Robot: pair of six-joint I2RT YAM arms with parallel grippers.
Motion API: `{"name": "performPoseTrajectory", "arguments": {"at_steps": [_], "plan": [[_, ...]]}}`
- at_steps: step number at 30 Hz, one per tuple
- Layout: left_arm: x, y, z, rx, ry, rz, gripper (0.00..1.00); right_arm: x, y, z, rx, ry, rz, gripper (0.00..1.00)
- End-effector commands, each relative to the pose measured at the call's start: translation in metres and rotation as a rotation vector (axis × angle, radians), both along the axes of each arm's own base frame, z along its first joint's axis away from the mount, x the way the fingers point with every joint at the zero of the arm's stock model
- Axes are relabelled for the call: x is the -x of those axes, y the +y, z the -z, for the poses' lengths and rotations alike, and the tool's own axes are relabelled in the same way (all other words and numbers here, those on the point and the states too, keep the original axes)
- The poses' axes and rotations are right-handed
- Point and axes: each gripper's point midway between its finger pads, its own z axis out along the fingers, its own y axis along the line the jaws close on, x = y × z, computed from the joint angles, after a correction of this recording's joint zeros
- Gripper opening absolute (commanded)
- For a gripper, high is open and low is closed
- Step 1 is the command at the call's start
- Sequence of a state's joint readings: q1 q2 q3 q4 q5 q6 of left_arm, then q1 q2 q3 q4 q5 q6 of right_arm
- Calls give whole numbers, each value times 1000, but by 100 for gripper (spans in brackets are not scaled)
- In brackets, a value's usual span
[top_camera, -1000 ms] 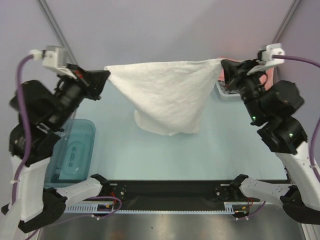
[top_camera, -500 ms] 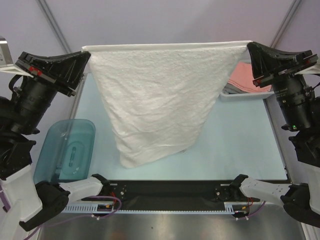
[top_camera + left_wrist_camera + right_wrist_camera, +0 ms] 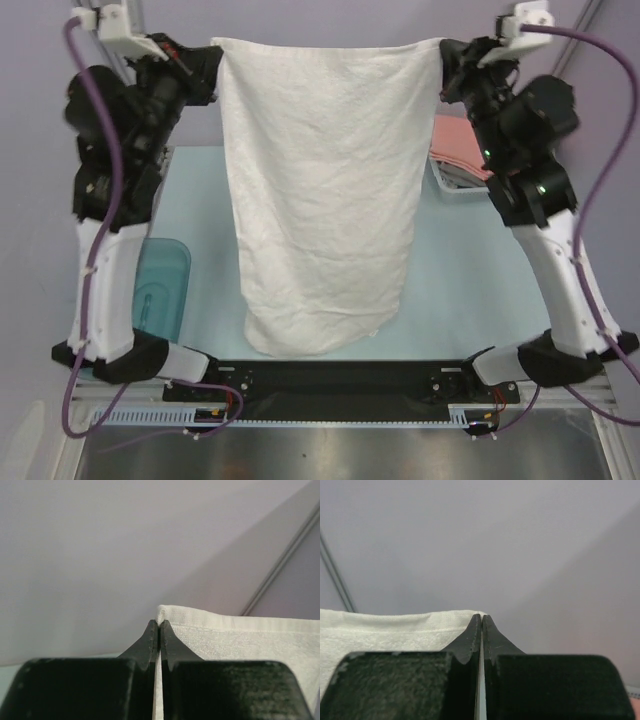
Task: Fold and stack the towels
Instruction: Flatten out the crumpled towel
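The pale blue desk [image 3: 480, 300] lies beneath a white towel [image 3: 320, 200] that hangs like a curtain between the left arm [image 3: 110, 190] and the right arm [image 3: 535, 180]. Its top hem is stretched level, and its lower end is narrower and curled above the desk's near edge; whether it touches there I cannot tell. A teal tub [image 3: 165, 290] sits at the left, and a pink towel [image 3: 458, 140] lies in a basket [image 3: 450, 192] at the right. The wrist views show the left jaws and the right jaws each clamped on just the very corner of the hem. If the arms pull wider, a corner could slip free. If the towel is laid down with that curled bottom, the fold would likely crease.
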State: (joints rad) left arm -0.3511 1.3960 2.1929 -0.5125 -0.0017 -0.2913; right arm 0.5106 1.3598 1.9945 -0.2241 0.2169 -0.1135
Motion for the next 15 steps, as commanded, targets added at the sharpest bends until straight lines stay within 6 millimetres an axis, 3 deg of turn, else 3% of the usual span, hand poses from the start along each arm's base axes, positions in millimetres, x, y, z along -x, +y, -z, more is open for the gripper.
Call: {"name": "performPoseTrajectory", "arguments": {"at_steps": [1,2,3,4,5,6,7,9,10,11,12,13,14,15], "plan": [[-82,-5,56,11,125,-13,0,-70,14,38,-3,83,-64,0],[-99,-5,65,24,137,-19,0,-84,16,44,-23,93,-75,0],[-125,-8,93,16,191,-17,0,-120,17,73,-12,149,-61,0],[-144,0,106,20,214,-42,0,-133,24,83,-7,163,-88,0],[-158,4,112,34,213,-54,1,-148,25,87,-20,158,-93,0],[-171,7,117,40,218,-61,0,-176,32,114,-13,202,-95,0],[-202,15,147,35,269,-89,0,-193,31,127,-10,219,-91,0],[-226,22,151,49,265,-101,0,-229,37,149,-9,244,-84,0],[-251,29,178,47,309,-118,0,-239,36,152,-13,241,-81,0],[-263,32,186,51,318,-124,0,-247,36,156,-11,243,-77,0],[-269,37,175,62,287,-129,0,-252,36,145,-19,212,-75,0],[-288,43,198,67,319,-135,0,-269,37,166,-14,241,-66,0],[-294,45,200,71,319,-134,0,-277,38,173,-14,248,-64,0],[-298,52,194,79,300,-144,0,-279,37,163,-22,222,-62,0]]}}
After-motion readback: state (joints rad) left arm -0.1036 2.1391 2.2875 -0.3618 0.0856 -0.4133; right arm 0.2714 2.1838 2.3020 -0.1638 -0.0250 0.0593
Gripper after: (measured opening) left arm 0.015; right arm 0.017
